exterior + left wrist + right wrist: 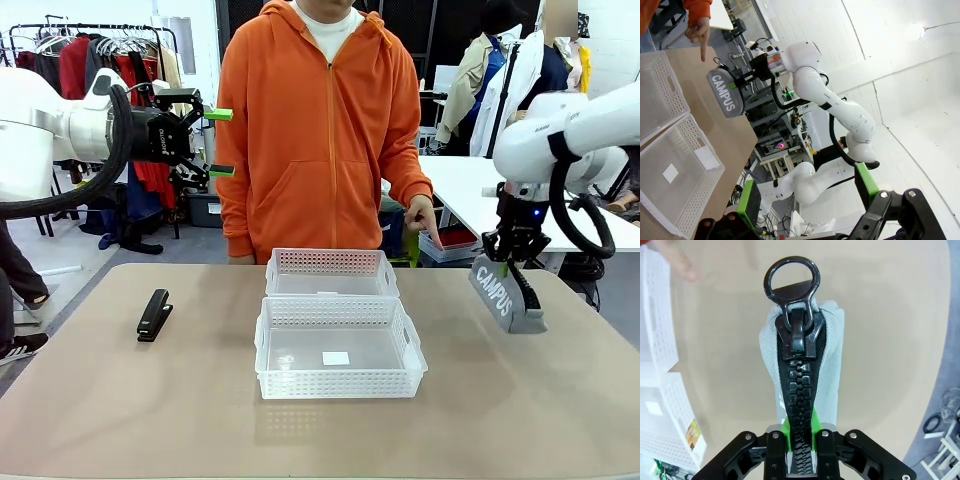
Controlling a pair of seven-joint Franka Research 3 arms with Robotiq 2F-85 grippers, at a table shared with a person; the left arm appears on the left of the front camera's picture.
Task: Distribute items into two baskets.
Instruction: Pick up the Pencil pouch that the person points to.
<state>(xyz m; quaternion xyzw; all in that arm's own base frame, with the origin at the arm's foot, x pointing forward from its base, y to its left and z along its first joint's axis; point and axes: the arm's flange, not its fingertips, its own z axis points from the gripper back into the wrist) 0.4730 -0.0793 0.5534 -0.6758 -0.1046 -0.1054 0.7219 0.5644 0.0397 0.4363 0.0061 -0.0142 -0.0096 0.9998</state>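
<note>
- Front view: the larger basket [340, 378], with a white label [336, 358] on its floor, stands mid-table [100, 410]. The smaller basket [330, 262] touches its far side.
- The stapler [154, 314] lies flat on the table to the robot's left of the larger basket, well apart from it.
- The grey pouch [505, 292], lettered "CAMPUS", hangs tilted to the robot's right of the larger basket. The right gripper [515, 262] pinches its upper end. Whether its lower corner touches the table cannot be told.
- The left gripper [222, 142] hovers high above and to the left of the larger basket, its fingers spread.
- The person's hand [422, 215] points downward beyond the larger basket, on its right.
- Left wrist view: the left gripper [808, 192] shows both green pads wide apart with nothing between them.
- The pouch [725, 95] hangs from the right gripper [747, 75] past the larger basket [670, 215] and the smaller basket [660, 90]. The person's hand [699, 32] points a finger down near it.
- Right wrist view: the right gripper [801, 440] clamps its fingers on the pouch [832, 355] at the zip, and the zip ring [791, 275] points away.
- The larger basket [675, 440] lies at the picture's lower left edge, apart from the pouch.
</note>
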